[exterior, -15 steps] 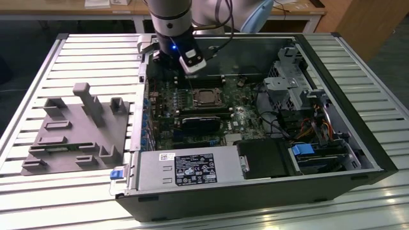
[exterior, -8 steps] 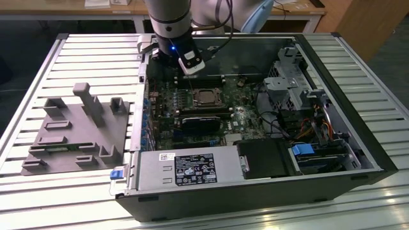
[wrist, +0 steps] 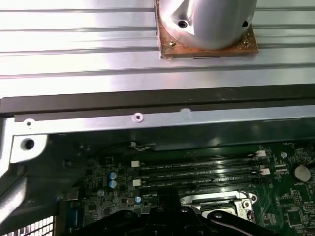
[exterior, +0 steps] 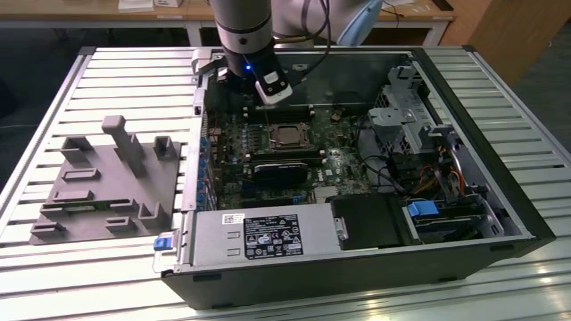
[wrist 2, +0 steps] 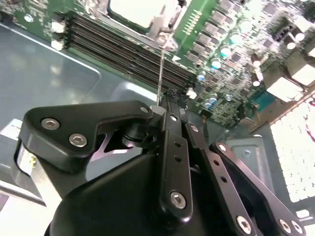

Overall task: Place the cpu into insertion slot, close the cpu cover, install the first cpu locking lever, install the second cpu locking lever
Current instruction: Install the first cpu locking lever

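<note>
The cpu [wrist 2: 133, 11] lies pale and flat in the insertion slot [exterior: 287, 136] on the green motherboard. The silver cpu cover [wrist 2: 165, 27] frames it and looks closed down; its rim also shows in the first wrist view [wrist: 238, 200]. A thin metal locking lever [wrist 2: 161, 73] rises from the socket's corner to my gripper [wrist 2: 165, 105]. The black fingers are shut on the lever's end. In the exterior view the gripper [exterior: 266, 105] hangs just behind the socket, inside the open computer case.
Long black memory slots [wrist 2: 123, 51] run beside the socket. A flat black part [exterior: 281, 172], a power supply [exterior: 259, 234] and a drive cage [exterior: 402, 120] crowd the case. A grey fixture block [exterior: 107, 180] stands on the slatted table at the exterior view's left.
</note>
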`<state>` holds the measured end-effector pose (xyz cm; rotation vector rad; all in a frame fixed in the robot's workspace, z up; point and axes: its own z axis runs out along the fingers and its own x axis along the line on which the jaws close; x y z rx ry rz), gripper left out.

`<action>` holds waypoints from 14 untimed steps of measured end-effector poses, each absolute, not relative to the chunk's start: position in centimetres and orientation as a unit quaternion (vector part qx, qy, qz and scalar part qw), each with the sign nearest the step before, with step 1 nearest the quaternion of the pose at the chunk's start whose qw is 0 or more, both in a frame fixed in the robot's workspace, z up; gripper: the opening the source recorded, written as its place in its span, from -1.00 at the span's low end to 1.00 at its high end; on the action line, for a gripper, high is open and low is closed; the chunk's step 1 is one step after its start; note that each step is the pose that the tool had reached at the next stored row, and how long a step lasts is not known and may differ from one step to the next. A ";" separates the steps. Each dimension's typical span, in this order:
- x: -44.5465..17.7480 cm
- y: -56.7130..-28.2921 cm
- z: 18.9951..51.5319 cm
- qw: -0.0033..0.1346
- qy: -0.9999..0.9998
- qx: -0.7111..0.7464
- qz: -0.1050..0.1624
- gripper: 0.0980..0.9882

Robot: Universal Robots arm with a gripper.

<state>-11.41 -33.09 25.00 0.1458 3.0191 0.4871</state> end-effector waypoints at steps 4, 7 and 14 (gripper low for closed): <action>-10.3 -33.1 25.0 0.040 0.985 0.048 0.159 -0.98; -9.5 -33.1 25.0 0.040 0.985 0.048 0.159 -0.98; -8.6 -33.1 24.9 0.039 0.985 0.048 0.159 -0.98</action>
